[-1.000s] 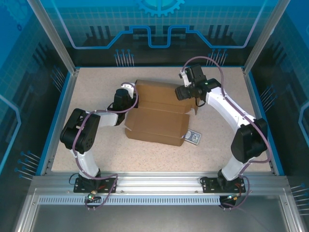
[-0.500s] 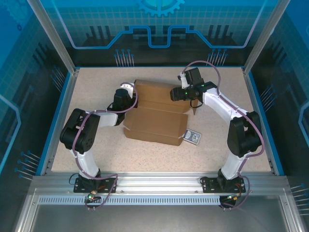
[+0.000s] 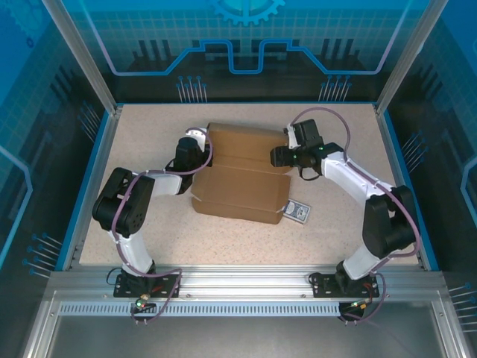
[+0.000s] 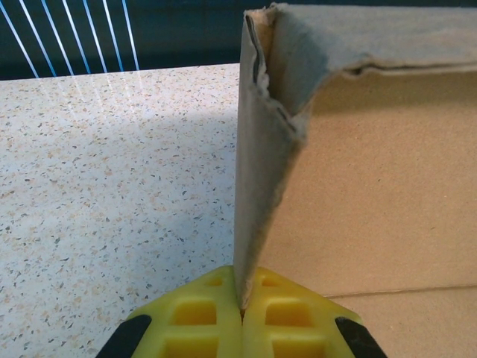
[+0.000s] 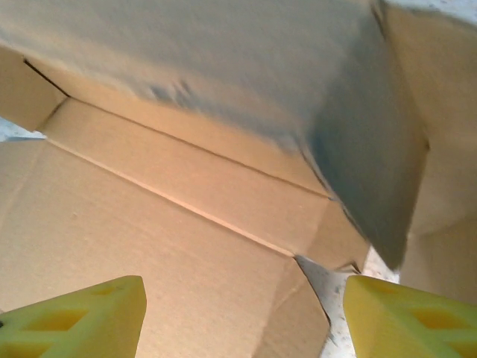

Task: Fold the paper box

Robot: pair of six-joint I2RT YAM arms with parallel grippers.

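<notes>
Bracing: left tool (image 4: 240, 309) clamps an upright wall of the plain brown cardboard box (image 4: 373, 186); right tool (image 5: 244, 287), spread and empty, faces its panels.

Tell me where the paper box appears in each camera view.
Top external: paper box at the speckled table's centre.
Left wrist: right half, one upright wall clamped in the left pincer.
Right wrist: close ahead of the open right pincer.
Shared landmark: the speckled table.
</notes>
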